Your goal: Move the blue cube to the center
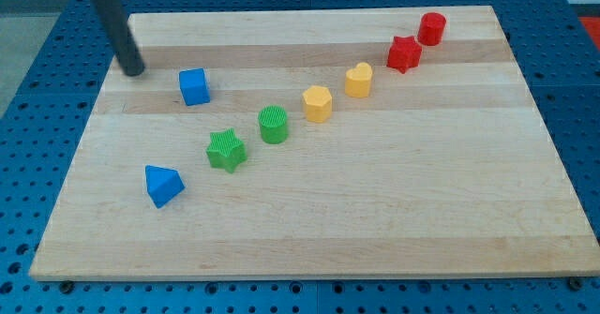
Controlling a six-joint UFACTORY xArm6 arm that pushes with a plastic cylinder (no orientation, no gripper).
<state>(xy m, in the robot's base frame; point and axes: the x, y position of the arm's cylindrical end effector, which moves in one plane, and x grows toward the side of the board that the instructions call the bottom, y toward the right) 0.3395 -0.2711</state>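
Observation:
The blue cube (194, 86) sits on the wooden board (375, 220) at the upper left. My tip (134, 70) rests on the board to the left of the cube and slightly above it in the view, a short gap apart, not touching it. The dark rod rises from the tip toward the view's top left corner.
A blue triangular block (163, 185) lies at the lower left. A diagonal row runs up to the right: green star (226, 151), green cylinder (274, 125), yellow hexagon (318, 103), yellow heart (358, 80), red star (404, 53), red cylinder (431, 28).

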